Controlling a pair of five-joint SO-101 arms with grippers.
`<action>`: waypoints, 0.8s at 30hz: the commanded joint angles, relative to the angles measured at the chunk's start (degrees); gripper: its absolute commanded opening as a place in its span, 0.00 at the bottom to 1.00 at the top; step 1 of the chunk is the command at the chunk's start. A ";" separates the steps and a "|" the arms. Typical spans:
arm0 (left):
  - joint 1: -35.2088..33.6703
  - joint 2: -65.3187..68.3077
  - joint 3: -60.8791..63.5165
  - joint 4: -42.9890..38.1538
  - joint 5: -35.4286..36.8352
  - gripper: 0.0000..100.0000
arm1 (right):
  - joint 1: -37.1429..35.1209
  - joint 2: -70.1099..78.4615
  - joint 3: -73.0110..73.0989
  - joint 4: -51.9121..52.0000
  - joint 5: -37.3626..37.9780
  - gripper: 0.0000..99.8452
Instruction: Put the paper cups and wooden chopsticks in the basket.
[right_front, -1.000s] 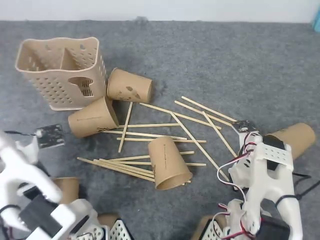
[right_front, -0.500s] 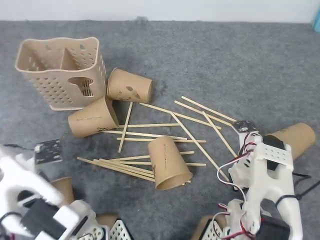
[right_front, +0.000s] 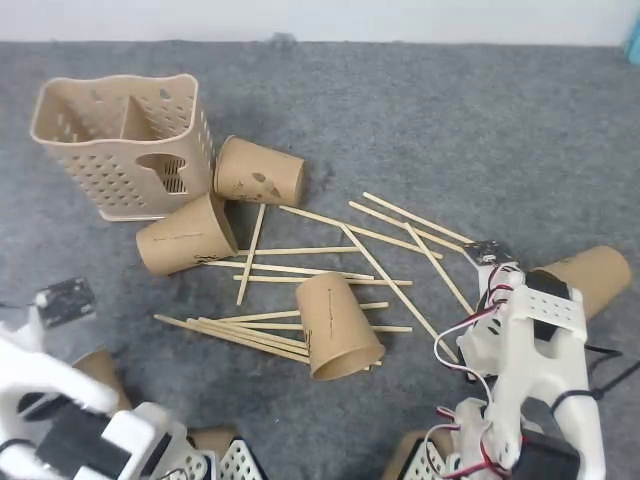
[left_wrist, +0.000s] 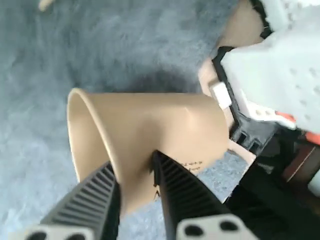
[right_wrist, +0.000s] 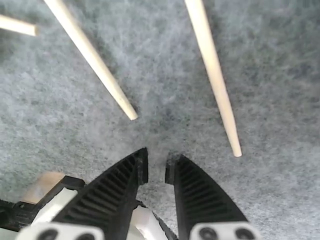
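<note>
L jaws are clamped on the wall of a tan paper cup (left_wrist: 150, 125) near its rim, w/ one ribbed black finger (left_wrist: 95, 200) on each side of the wall. In the high view that cup pokes out beside the white left arm (right_front: 55, 400) at the near-left corner of the grey felt-topped table (right_front: 450, 130), well apart from the basket.

R jaws are all but closed w/ nothing between them, pointing down at bare grey felt. The tips of two pale wooden chopsticks (right_wrist: 215, 75) lie just ahead of them, not touching. The white right arm (right_front: 535, 340) sits at the near-right of the table, and a second tan paper cup (right_front: 590, 275) lies on its side just beside it.

Mid-table is a loose scatter of wooden chopsticks (right_front: 300, 270), crossing one another at all angles. A third paper cup (right_front: 338, 325) lies on its side on top of them.

Further out, at the far left, stands the beige perforated plastic basket (right_front: 150, 170), upright (it has a divider inside, so at least two compartments). Two more paper cups lie on their sides against it: one (right_front: 185, 235) at its front corner, the other (right_front: 260, 172) at its right wall.
</note>
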 joint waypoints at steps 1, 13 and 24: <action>2.20 -1.32 -5.32 0.70 10.20 0.01 | -0.48 -1.80 -0.18 -0.40 0.62 0.07; 5.45 -1.32 -24.04 -0.44 40.35 0.01 | -0.13 -1.80 -0.18 -0.40 0.53 0.07; 11.78 -1.41 -36.88 -15.56 82.55 0.01 | -0.13 -1.80 -0.18 -0.40 0.53 0.07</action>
